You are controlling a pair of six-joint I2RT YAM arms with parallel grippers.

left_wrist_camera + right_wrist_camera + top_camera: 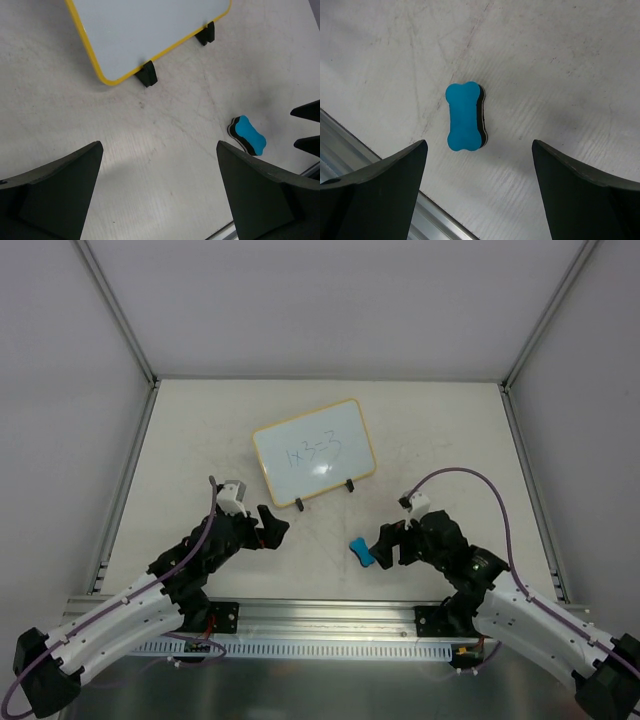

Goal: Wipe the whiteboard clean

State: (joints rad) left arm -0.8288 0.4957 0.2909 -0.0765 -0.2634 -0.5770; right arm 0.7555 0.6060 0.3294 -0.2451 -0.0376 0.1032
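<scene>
The whiteboard (314,452) stands tilted on two black clip feet mid-table, yellow-framed, with faint dark handwriting on it; its lower edge shows in the left wrist view (150,30). A blue bone-shaped eraser (361,552) with a black underside lies on the table in front of it, also seen at right in the left wrist view (248,135). My right gripper (383,543) is open just right of the eraser, which lies ahead of its fingertips (465,116), untouched. My left gripper (272,525) is open over bare table, below the board's left foot.
An aluminium rail (320,615) runs along the near table edge, and its corner shows in the right wrist view (365,150). White walls with metal posts enclose the table on the left, back and right.
</scene>
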